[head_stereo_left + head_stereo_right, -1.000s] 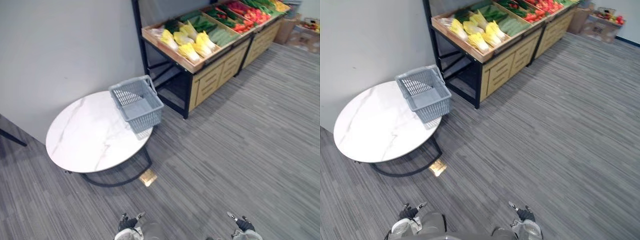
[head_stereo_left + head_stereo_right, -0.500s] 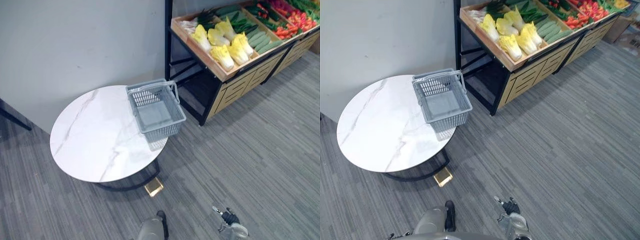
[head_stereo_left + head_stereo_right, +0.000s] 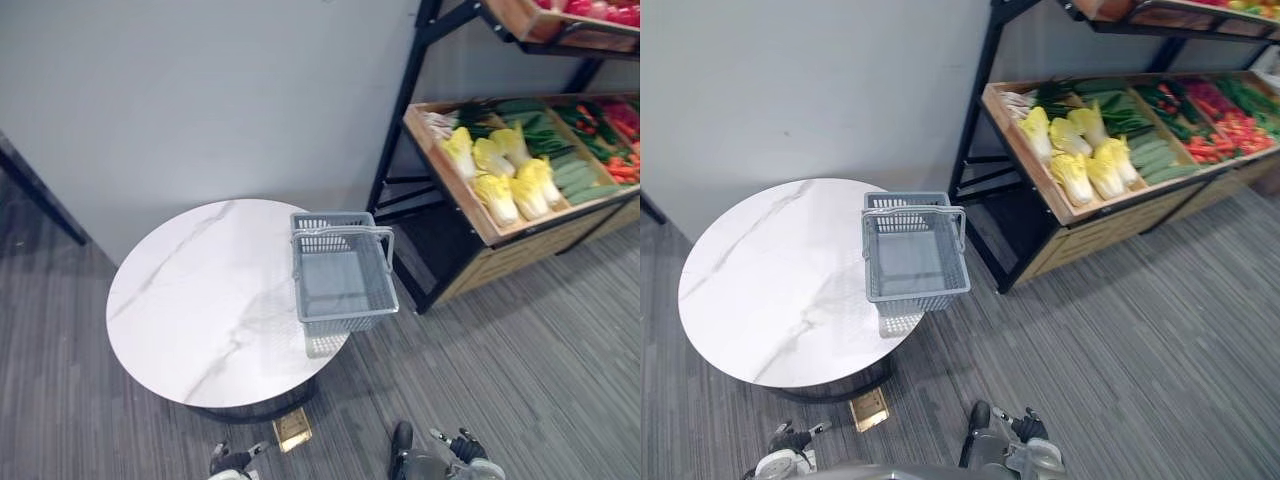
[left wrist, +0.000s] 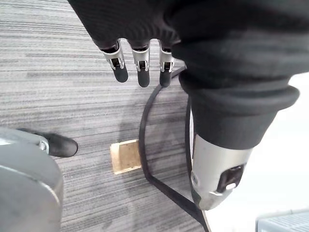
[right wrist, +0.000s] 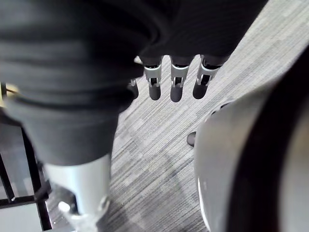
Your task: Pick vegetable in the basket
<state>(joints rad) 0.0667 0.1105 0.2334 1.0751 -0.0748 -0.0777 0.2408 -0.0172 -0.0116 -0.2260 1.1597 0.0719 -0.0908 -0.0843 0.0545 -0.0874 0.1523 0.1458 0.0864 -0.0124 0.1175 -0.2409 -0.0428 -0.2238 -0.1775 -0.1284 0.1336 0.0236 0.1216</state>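
Fig.: 1 basket [image 3: 912,258]; 1 rnd. table [image 3: 760,290], left; 1 veg. rack [image 3: 1110,228], far right; approx. 6 cabbages [image 3: 1072,176]; 1 floor block [image 3: 869,408], near.

Soft, even light falls from overhead — the white marble table [image 3: 200,300] is the brightest surface, and its edge washes out to plain white in the left wrist view. The grey basket [image 3: 345,320] throws a faint mesh shadow on the tabletop at its near end. The space under the produce stand [image 3: 1120,230] is dim, while the vegetables [image 3: 497,195] on top are well lit.
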